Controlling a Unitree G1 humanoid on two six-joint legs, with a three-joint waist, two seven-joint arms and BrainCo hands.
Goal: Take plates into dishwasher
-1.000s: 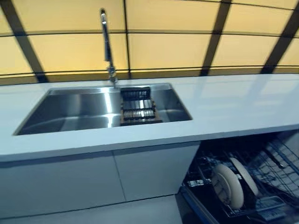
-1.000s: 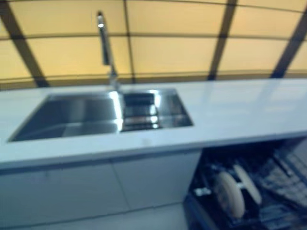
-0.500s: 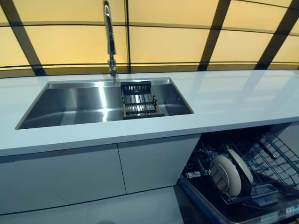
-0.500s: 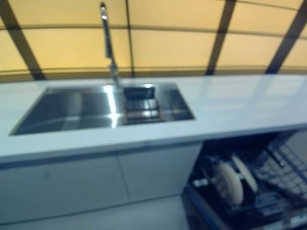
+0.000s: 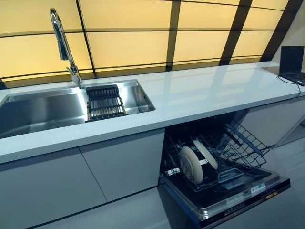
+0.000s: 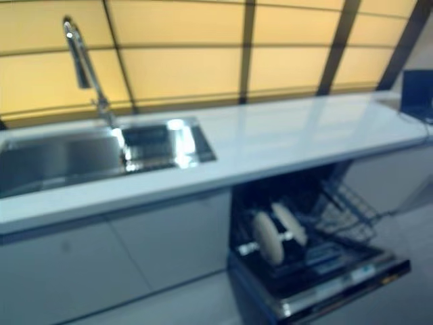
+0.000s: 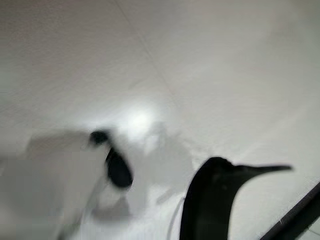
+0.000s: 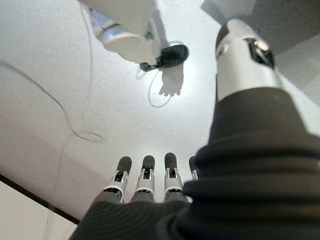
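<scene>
Two cream plates (image 5: 190,164) stand upright side by side in the lower rack (image 5: 240,143) of the open dishwasher (image 5: 238,195), under the white counter (image 5: 205,90). They also show in the right eye view (image 6: 268,237). Neither hand shows in the eye views. My right hand (image 8: 200,200) shows in its wrist view with straight fingers (image 8: 145,175), open and empty, hanging above the pale floor. In the left wrist view only a dark blurred part of my left hand (image 7: 212,200) shows above the floor, and it holds nothing that I can see.
A steel sink (image 5: 43,107) with a tall faucet (image 5: 64,47) and a dark drainer rack (image 5: 105,101) is at the left. A laptop (image 5: 291,64) sits at the counter's far right. Grey cabinet doors (image 5: 95,176) are left of the dishwasher.
The whole picture has shifted left, so the camera has turned right. The dishwasher and its door now show more fully. The plates have not moved.
</scene>
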